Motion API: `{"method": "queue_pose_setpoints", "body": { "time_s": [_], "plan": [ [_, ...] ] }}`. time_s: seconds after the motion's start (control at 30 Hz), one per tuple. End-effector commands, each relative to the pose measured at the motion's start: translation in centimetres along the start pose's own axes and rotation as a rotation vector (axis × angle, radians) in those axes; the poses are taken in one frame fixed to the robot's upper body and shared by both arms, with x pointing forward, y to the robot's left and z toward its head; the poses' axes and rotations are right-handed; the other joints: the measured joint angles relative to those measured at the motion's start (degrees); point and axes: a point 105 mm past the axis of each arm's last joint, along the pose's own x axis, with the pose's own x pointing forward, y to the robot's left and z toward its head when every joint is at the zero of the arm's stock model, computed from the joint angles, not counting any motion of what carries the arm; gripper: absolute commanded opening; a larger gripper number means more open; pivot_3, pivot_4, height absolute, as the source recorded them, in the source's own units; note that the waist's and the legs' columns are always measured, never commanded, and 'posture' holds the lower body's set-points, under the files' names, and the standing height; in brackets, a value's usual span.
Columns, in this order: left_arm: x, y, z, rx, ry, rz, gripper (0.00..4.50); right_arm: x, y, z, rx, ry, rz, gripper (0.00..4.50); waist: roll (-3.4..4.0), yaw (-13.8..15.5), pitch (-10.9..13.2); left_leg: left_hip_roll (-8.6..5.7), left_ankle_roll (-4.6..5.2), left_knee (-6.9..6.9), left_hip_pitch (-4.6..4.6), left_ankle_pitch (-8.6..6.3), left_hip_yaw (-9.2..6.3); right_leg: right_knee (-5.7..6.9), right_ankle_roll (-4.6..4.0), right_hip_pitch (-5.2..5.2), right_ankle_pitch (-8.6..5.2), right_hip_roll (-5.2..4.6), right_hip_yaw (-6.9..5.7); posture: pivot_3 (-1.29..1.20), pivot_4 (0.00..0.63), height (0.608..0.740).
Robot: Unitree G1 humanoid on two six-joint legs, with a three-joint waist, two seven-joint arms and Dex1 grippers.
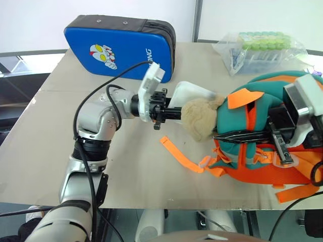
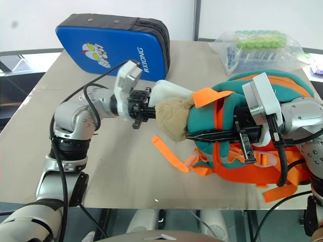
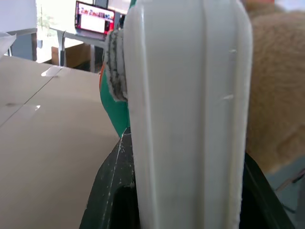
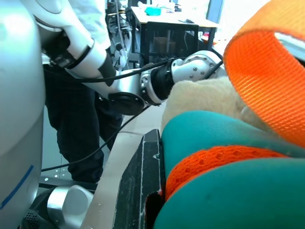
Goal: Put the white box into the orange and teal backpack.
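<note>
The orange and teal backpack [image 1: 262, 126] lies on its side at the right of the table [image 1: 131, 166], its tan plush bear head [image 1: 199, 118] facing left. My left gripper [image 1: 170, 112] points right and is shut on the white box [image 1: 194, 93], which sits tilted just behind the bear head at the backpack's top. The box edge [image 3: 186, 114] stands between the black fingers [image 3: 109, 191] in the left wrist view. My right gripper [image 1: 237, 136] points left and is shut on the backpack's teal and orange fabric [image 4: 224, 143] near its opening.
A big blue padded cartoon case [image 1: 118, 48] stands at the back left. A clear bag of green-capped tubes [image 1: 260, 48] lies at the back right. A loose orange strap [image 1: 176, 154] trails on the table in front of the bear head.
</note>
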Motion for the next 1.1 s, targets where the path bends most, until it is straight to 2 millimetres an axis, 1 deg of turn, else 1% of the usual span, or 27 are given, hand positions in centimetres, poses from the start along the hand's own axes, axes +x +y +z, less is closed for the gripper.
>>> {"method": "queue_pose_setpoints", "body": {
  "time_s": [0.03, 0.17, 0.3, 0.37, 0.4, 0.53, 0.67, 0.73, 0.8, 0.9, 0.93, 1.03, 1.1],
  "plan": [
    [0.1, -4.7, 4.9, 0.099, -0.123, -0.217, 1.01, 0.0, -1.2, 0.8, -0.025, -0.043, -0.028, 0.16, 0.01, -0.08, 0.0, 0.0, 0.0, 0.01, 0.01, 0.0, 0.0, 0.02, 0.0, 0.0, 0.0, 0.0, 0.01, 0.0, 0.15, 0.74],
    [-1.6, -4.9, 5.3, 0.101, -0.098, -0.124, 1.01, 0.3, -2.5, 1.2, -0.066, -0.071, -0.04, 0.16, 0.01, -0.09, 0.01, 0.0, -0.01, -0.04, 0.01, 0.0, -0.02, 0.03, 0.0, -0.01, -0.01, 0.0, 0.0, 0.0, 0.15, 0.74],
    [-3.8, -4.4, 6.0, 0.17, -0.044, 0.029, 1.01, 1.0, -4.6, 2.1, -0.146, -0.121, -0.063, 0.16, 0.02, -0.08, 0.02, -0.01, -0.01, -0.04, -0.02, 0.0, 0.01, 0.0, -0.01, -0.03, 0.0, -0.01, 0.0, 0.0, 0.15, 0.74],
    [-4.7, -3.5, 6.2, 0.245, 0.005, 0.146, 1.01, 1.7, -5.8, 1.6, -0.181, -0.117, -0.087, 0.16, 0.03, -0.09, 0.02, -0.01, -0.01, -0.03, -0.01, 0.0, 0.03, 0.01, -0.01, -0.05, 0.0, -0.01, 0.01, 0.0, 0.15, 0.74],
    [-5.0, -3.3, 6.1, 0.262, 0.029, 0.173, 1.01, 1.9, -6.0, 1.0, -0.186, -0.1, -0.082, 0.16, 0.03, -0.08, 0.02, -0.01, -0.01, -0.03, 0.0, 0.0, 0.03, 0.02, -0.01, -0.05, 0.0, -0.01, 0.01, 0.0, 0.15, 0.74],
    [-5.4, -2.4, 4.9, 0.287, 0.087, 0.244, 1.01, 2.0, -5.5, -1.9, -0.154, -0.017, -0.065, 0.16, 0.03, 0.58, 0.03, -0.02, -0.01, -0.08, -0.05, 0.0, 0.03, -0.08, -0.01, -0.06, 0.0, -0.02, -0.02, 0.0, 0.15, 0.74],
    [-5.1, -2.4, 3.2, 0.271, 0.116, 0.241, 1.01, 1.3, -4.3, -5.1, -0.088, 0.091, -0.064, 0.16, 0.03, 0.82, 0.02, -0.06, -0.02, -0.08, -0.12, 0.0, 0.12, -0.25, 0.0, -0.04, 0.0, -0.12, 0.01, 0.0, 0.15, 0.74],
    [-5.1, -2.4, 2.7, 0.253, 0.117, 0.23, 1.01, 0.9, -3.7, -6.2, -0.078, 0.131, -0.066, 0.16, 0.03, 0.73, 0.02, -0.06, -0.02, -0.08, -0.08, 0.0, 0.14, -0.21, 0.0, -0.04, 0.01, -0.11, 0.02, 0.0, 0.15, 0.74],
    [-5.2, -2.7, 2.5, 0.238, 0.118, 0.21, 1.01, 0.6, -3.3, -6.6, -0.057, 0.146, -0.062, 0.16, 0.03, 0.46, 0.02, -0.02, -0.01, -0.08, 0.0, 0.0, 0.13, -0.1, -0.01, -0.03, 0.0, -0.07, 0.02, 0.0, 0.15, 0.74],
    [-5.4, -3.0, 2.5, 0.218, 0.107, 0.186, 1.01, 0.1, -3.3, -6.6, -0.027, 0.165, -0.08, 0.16, 0.03, -0.28, 0.02, 0.01, -0.01, -0.08, 0.14, 0.0, 0.16, 0.08, -0.03, -0.03, -0.01, -0.01, 0.08, 0.0, 0.15, 0.74],
    [-5.4, -3.0, 2.6, 0.211, 0.094, 0.182, 1.01, 0.0, -3.3, -6.5, -0.027, 0.167, -0.086, 0.16, 0.03, -0.28, 0.02, 0.02, -0.01, -0.08, 0.21, 0.0, 0.19, 0.12, -0.03, -0.01, -0.01, -0.01, 0.11, 0.0, 0.15, 0.74],
    [-5.4, -3.2, 3.7, 0.156, 0.0, 0.153, 1.01, -0.5, -3.5, -6.3, -0.029, 0.184, -0.106, 0.16, 0.02, -0.1, 0.02, 0.02, -0.01, -0.08, 0.21, 0.0, 0.18, 0.14, -0.03, 0.0, -0.01, 0.0, 0.11, 0.0, 0.15, 0.74],
    [-5.2, -3.5, 3.7, 0.145, 0.003, 0.129, 1.01, -0.7, -3.3, -6.4, -0.031, 0.205, -0.101, 0.16, 0.02, -0.05, 0.02, 0.02, -0.01, -0.07, 0.13, 0.0, 0.15, 0.09, -0.02, 0.0, -0.01, -0.01, 0.1, 0.0, 0.15, 0.74]
  ]
}}
